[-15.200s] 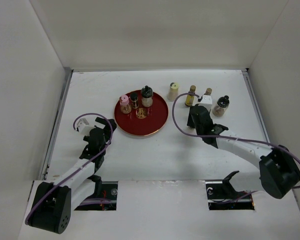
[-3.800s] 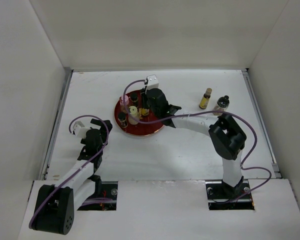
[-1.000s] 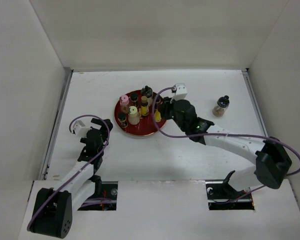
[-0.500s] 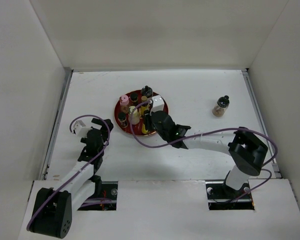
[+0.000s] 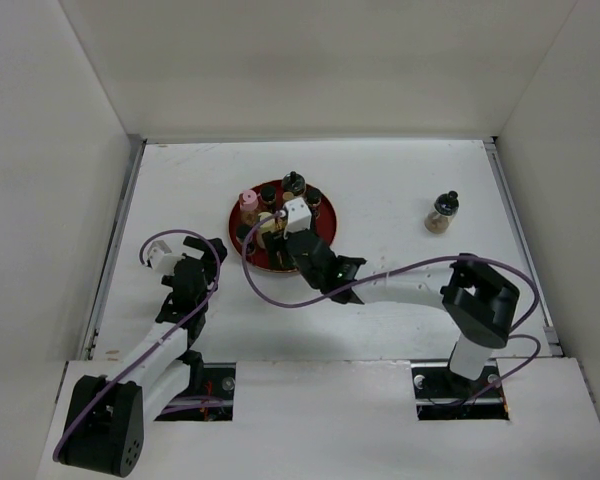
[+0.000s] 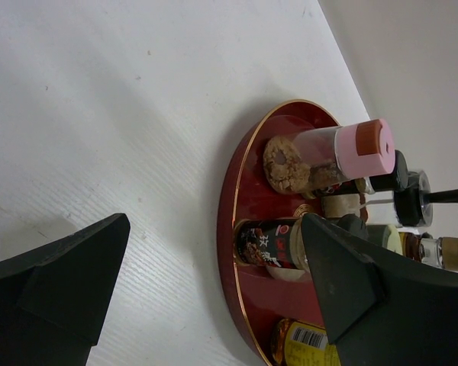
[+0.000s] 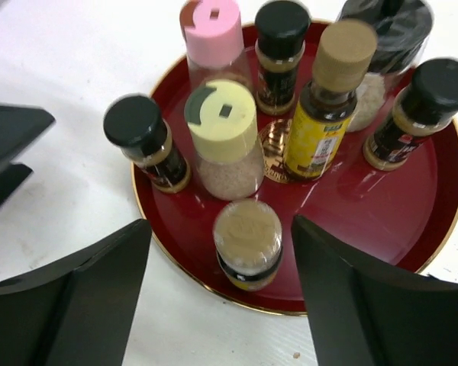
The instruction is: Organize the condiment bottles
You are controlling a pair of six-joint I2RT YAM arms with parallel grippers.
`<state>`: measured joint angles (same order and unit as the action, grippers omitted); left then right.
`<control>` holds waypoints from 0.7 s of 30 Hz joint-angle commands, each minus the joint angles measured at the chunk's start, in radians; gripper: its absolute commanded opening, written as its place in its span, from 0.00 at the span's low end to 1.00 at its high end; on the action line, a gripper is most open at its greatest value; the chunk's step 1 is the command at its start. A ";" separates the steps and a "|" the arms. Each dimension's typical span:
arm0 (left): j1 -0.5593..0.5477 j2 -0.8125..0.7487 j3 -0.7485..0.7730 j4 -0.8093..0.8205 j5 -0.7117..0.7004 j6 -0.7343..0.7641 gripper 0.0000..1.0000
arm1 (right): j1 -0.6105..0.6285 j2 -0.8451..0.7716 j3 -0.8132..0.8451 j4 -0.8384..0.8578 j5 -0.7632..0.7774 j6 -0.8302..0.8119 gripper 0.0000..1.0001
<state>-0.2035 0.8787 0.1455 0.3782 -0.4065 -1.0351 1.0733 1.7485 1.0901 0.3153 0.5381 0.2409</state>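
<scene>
Condiment bottles, w/ the R gripper, at what looks like the placing stage. R gripper hangs over the near rim of the red tray, jaws spread wide, gripping nothing. A slim amber bottle stands upright betw. its fingers w/ a gap on each side, just inside that rim.

Farther in on the tray: cream-capped jar just behind the amber one, pink-capped bottle at the far-left part, a second slim amber bottle near tray centre, dark-capped ones round about. Eight on the tray by count, all upright, caps up.

One lone dark-capped jar stands off the tray on the table, well apart to the tray's right.

Key relation (judgement): from the R gripper that jar lies to the right and slightly farther back. Its long axis is vert., cap up, so a sideways grasp on the body looks apt. R arm is the nearer. The tray sits betw. the jar and the L gripper, which rests left of the tray, jaws wide apart and empty.
</scene>
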 commanded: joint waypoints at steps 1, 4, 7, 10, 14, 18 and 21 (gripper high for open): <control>0.002 -0.010 0.016 0.044 0.008 0.003 1.00 | -0.012 -0.113 0.016 0.067 0.013 0.001 0.82; 0.003 -0.026 0.012 0.041 0.000 0.003 1.00 | -0.077 -0.234 -0.047 0.067 0.003 0.026 0.86; 0.002 -0.012 0.012 0.045 0.008 0.003 1.00 | -0.195 -0.367 -0.136 0.057 -0.029 0.066 0.82; 0.000 -0.010 0.016 0.045 0.009 0.001 1.00 | -0.353 -0.483 -0.209 0.013 -0.018 0.107 0.54; -0.004 0.003 0.017 0.047 0.012 0.000 1.00 | -0.607 -0.560 -0.240 -0.119 0.072 0.146 0.37; -0.004 -0.007 0.016 0.047 0.011 -0.003 1.00 | -0.779 -0.523 -0.223 -0.185 0.086 0.143 0.68; -0.004 0.006 0.017 0.047 0.017 -0.003 1.00 | -0.865 -0.442 -0.182 -0.225 0.079 0.130 0.89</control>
<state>-0.2035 0.8803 0.1455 0.3782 -0.3981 -1.0359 0.2520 1.2484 0.8703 0.1684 0.6022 0.3702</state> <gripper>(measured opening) 0.997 0.858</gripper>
